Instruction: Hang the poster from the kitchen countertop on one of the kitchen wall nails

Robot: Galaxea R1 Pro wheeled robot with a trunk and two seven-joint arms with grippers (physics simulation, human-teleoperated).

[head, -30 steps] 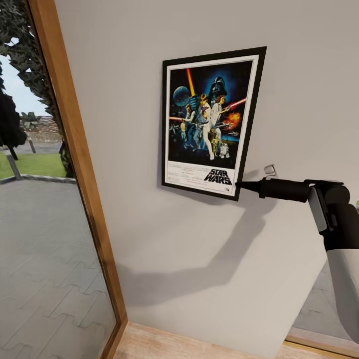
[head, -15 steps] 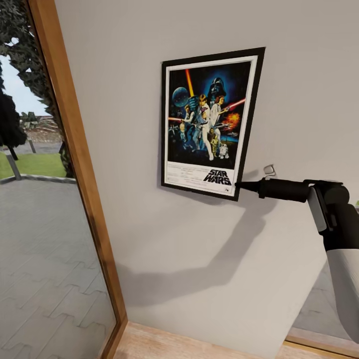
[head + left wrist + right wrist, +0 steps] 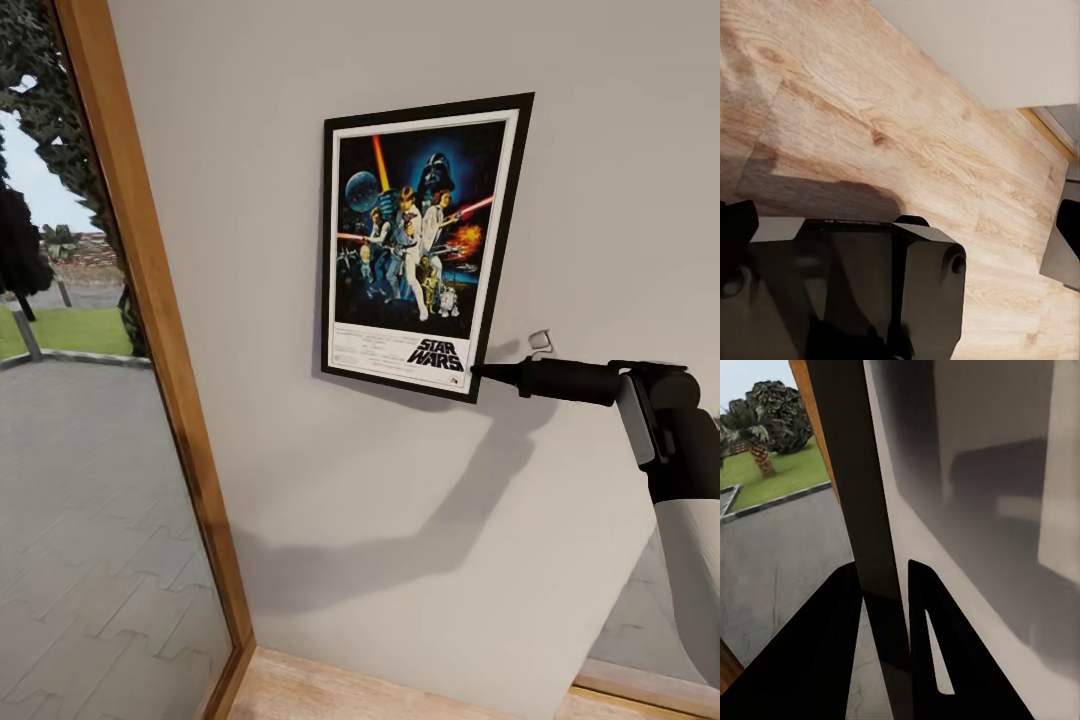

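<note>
Poster (image 3: 418, 246) sits against the grey wall (image 3: 300, 480), slightly tilted, beside the wood-framed glass door (image 3: 150, 330). Right tool (image 3: 480, 371) pinches its lower right corner; wrist cam shows black frame edge (image 3: 874, 547) w/ a finger (image 3: 817, 652) on each side. Wall nail (image 3: 541, 342) just right of poster. Left tool (image 3: 847, 292) over wood floor (image 3: 907, 127); state can't be told.

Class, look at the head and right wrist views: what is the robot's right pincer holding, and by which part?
The right pincer is shut on the poster, pinching the black frame at its lower right corner, with one finger on each face of the edge.
</note>
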